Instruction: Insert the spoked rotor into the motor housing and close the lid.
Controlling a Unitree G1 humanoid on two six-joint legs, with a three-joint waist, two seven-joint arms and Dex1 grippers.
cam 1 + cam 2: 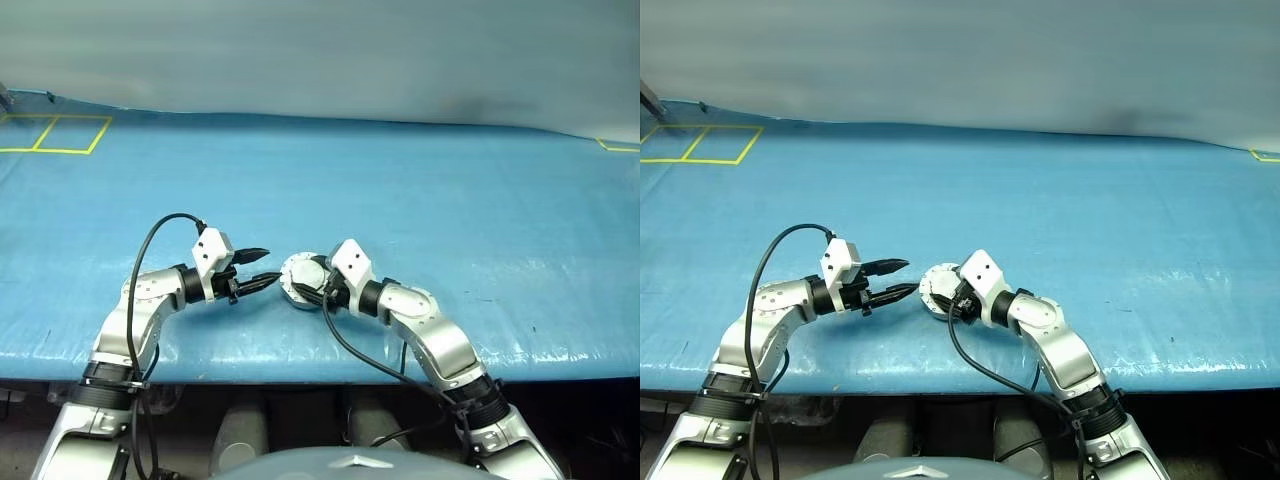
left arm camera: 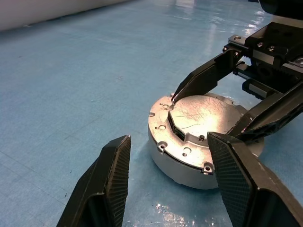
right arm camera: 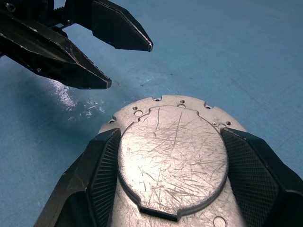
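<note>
Right wrist view: right gripper (image 3: 165, 175) jaws straddle the scratched lid (image 3: 173, 156) seated on the motor housing (image 2: 189, 163), on the blue surface (image 1: 400, 180). Left gripper (image 1: 262, 268) jaws are parted and empty, just beside the housing.

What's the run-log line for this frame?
lid: seated on housing | right gripper: fingers bracket lid | left gripper: open, beside housing, empty | surface: blue mat

Bright, sharp; glare on mat (image 1: 420, 200)
</note>
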